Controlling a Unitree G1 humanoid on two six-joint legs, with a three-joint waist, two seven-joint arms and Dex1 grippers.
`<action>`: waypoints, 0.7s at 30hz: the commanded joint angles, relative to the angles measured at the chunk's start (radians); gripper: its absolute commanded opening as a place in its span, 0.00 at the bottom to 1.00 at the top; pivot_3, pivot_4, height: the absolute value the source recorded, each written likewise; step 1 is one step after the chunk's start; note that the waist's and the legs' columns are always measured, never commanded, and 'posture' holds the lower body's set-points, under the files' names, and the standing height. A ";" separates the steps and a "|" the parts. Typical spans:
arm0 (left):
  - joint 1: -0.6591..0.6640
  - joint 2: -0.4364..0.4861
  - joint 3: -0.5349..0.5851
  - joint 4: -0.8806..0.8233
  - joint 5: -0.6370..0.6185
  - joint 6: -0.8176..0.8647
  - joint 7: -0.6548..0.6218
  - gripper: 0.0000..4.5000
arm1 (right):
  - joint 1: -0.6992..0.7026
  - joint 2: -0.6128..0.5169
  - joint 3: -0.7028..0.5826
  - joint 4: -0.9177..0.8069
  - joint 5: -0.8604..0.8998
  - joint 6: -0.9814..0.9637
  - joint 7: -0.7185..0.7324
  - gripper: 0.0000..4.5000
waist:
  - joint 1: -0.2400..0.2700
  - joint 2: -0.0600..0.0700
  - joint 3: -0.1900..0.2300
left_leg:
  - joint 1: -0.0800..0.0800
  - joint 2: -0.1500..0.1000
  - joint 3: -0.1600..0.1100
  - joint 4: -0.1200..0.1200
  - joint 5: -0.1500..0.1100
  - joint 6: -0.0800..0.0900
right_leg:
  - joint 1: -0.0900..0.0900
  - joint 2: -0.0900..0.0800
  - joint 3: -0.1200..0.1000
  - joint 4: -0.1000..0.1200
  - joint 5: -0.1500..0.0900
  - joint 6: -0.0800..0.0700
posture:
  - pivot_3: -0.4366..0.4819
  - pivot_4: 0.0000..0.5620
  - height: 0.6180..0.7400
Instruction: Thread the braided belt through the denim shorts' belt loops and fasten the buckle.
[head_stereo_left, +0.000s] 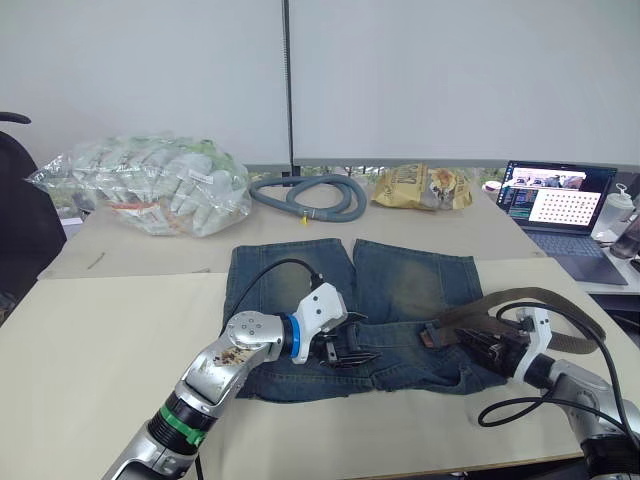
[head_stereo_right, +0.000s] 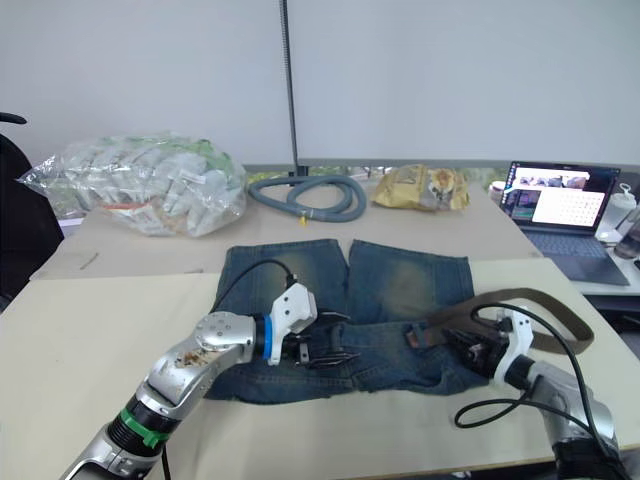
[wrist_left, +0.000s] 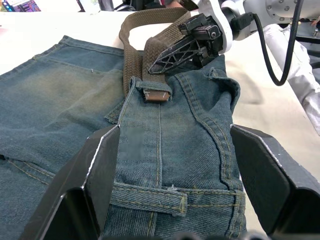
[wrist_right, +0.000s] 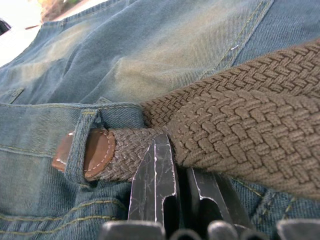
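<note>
Waistband (wrist_left: 165, 190) denim is seen nearest the robot, the denim shorts (head_stereo_left: 400, 285) being laid flat on a cream table (head_stereo_left: 100, 340) with their legs pointing away. The left gripper (head_stereo_left: 345, 354) is held over the waistband's left-centre part, its two black fingers (wrist_left: 97, 170) spread wide with denim and a belt loop (wrist_left: 150, 197) between them, nothing being clasped. At the right of the waistband, the right gripper (head_stereo_left: 480, 347) is pinched shut on the braided belt (head_stereo_left: 545, 297) just behind its brown leather tip (wrist_right: 97, 152), which is poked through another belt loop (wrist_right: 80, 145). From there the brown belt is curved in a loop over the table to the right of the shorts and back toward the gripper. The buckle cannot be made out. Farther back, on a second table surface, a clear plastic bag of white items (head_stereo_left: 150, 185) is placed at the left, a grey corrugated hose (head_stereo_left: 310, 195) near the centre, a yellow snack bag (head_stereo_left: 420, 187) beside it, and an open laptop (head_stereo_left: 555, 200) at the right.
</note>
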 joint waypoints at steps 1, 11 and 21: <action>-0.019 -0.014 0.017 -0.011 -0.001 -0.010 -0.002 0.82 | -0.001 0.029 -0.014 -0.096 0.032 0.024 0.005 0.00 | -0.002 0.000 0.000 | 0.000 0.000 0.000 0.000 0.000 0.000 | 0.000 0.000 0.000 0.000 0.000 0.000 | 0.48 0.27 1.00; -0.018 -0.035 0.029 0.011 -0.004 0.008 0.007 0.82 | 0.043 0.066 0.022 -0.276 0.074 0.174 0.012 0.00 | 0.000 0.000 0.000 | 0.000 0.000 0.000 0.000 0.000 0.000 | -0.001 -0.001 0.000 0.000 0.000 0.000 | 0.48 0.27 1.00; 0.065 -0.148 0.130 0.097 -0.141 0.195 0.074 0.82 | 0.034 0.196 -0.117 -0.304 0.291 0.353 -0.063 0.00 | -0.004 0.000 0.000 | 0.000 0.001 0.000 -0.002 0.000 0.000 | -0.002 0.000 0.001 0.001 0.000 -0.001 | 0.48 0.27 1.00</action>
